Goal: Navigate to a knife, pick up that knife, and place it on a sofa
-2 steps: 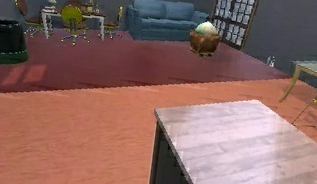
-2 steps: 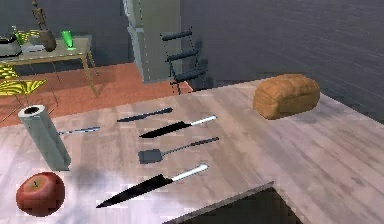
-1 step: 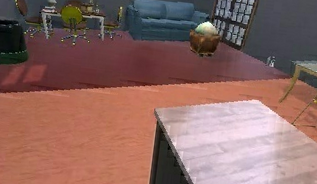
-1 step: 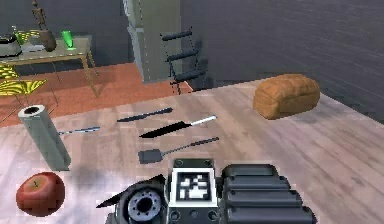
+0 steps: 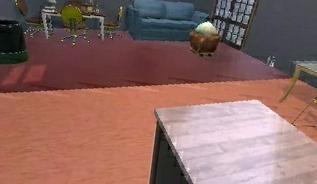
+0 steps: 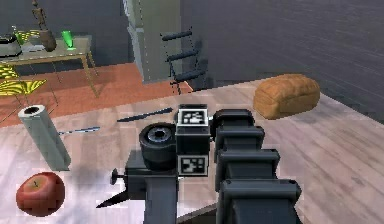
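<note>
Countertop [image 6: 320, 150] of pale marble, seen from the arm side: we see the dark arm [image 6: 250, 175] reaching over it, its gripper [image 6: 110, 190] holding nothing, with a knife and a bread loaf behind its far end. The knife [image 6: 146, 115], slim and dark, lies flat just beyond the gripper, between a paper towel roll [image 6: 45, 135] and a bread loaf [image 6: 287, 95]. We judge that a low sweep could push the flat blade away or tip the roll, and the blue sofa [image 5: 165, 20] stands well apart across the room.
</note>
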### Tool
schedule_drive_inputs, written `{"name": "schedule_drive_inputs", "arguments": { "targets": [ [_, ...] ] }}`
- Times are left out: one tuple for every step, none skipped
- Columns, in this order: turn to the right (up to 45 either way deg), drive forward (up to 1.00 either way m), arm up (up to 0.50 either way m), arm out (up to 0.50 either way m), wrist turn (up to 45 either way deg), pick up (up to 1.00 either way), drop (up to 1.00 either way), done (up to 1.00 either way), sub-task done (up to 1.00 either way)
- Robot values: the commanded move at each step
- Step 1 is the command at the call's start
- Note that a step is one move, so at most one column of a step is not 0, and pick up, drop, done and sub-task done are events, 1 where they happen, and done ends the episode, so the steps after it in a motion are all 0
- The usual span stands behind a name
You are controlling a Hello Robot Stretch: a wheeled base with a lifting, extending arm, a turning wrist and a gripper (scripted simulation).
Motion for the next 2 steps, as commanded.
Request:
{"name": "schedule_drive_inputs", "arguments": {
  "targets": [
    [0.0,0.0,0.0,0.0,45.0,0.0,0.0,0.0,0.0],
    [0.0,0.0,0.0,0.0,45.0,0.0,0.0,0.0,0.0]
  ]
}}
